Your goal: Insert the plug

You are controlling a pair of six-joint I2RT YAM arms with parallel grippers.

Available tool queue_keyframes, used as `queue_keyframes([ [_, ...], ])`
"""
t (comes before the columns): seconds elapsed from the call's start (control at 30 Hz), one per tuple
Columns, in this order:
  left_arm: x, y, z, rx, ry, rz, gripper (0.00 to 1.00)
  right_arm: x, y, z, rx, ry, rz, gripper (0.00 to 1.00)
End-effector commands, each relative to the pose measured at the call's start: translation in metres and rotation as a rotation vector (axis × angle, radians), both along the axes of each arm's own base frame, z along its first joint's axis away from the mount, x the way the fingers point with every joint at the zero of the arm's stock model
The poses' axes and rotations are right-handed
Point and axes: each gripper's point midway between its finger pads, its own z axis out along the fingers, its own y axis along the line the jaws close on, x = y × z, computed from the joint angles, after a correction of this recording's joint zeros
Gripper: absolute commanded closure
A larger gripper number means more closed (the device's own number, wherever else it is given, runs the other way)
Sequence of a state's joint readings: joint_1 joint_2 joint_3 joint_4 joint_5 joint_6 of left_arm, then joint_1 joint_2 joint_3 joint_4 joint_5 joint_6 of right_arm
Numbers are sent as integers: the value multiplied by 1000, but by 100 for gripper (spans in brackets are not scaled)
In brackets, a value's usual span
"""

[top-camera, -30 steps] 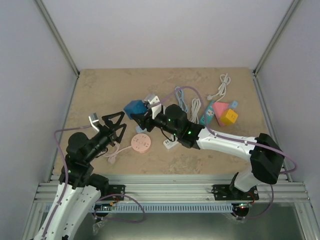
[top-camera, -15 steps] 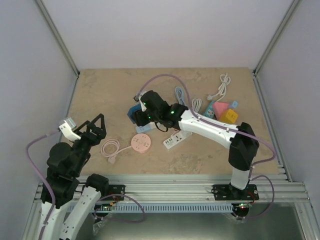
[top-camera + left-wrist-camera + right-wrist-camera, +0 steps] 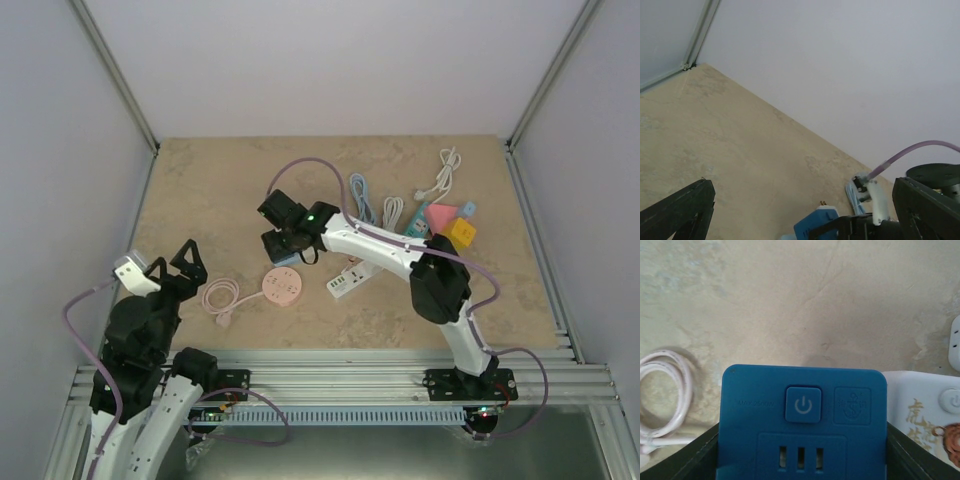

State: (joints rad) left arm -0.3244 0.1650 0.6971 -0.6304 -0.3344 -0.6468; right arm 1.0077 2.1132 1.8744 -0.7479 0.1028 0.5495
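My right gripper reaches to the left of the table's middle and is shut on a blue power cube, whose power button and slots face the right wrist camera. The cube is mostly hidden under the gripper in the top view. In the left wrist view the cube shows two metal prongs on its end. A pink round socket with a coiled pink cable and plug lies near the front. My left gripper is open and empty, drawn back at the near left.
A white power strip lies right of the pink socket. A white patterned socket sits beside the blue cube. Blue and white cables, a pink triangular socket, a yellow cube and a white cord lie at the back right.
My right gripper has come down with the blue cube. My left arm has pulled back from the table's middle to the near left corner, jaws still open.
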Motion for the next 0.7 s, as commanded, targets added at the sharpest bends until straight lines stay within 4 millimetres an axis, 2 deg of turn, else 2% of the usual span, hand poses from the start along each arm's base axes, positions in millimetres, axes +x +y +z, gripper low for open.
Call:
queue_keyframes([
  [0.0, -1, 8, -4, 14, 12, 43, 0, 5, 2, -9, -36, 6, -34, 72],
  [0.33, -2, 12, -7, 5, 18, 67, 1, 13, -1, -34, -118, 5, -63, 73],
  [0.67, -2, 14, -8, 2, 22, 81, 0, 14, -5, -47, -154, 15, -81, 74],
])
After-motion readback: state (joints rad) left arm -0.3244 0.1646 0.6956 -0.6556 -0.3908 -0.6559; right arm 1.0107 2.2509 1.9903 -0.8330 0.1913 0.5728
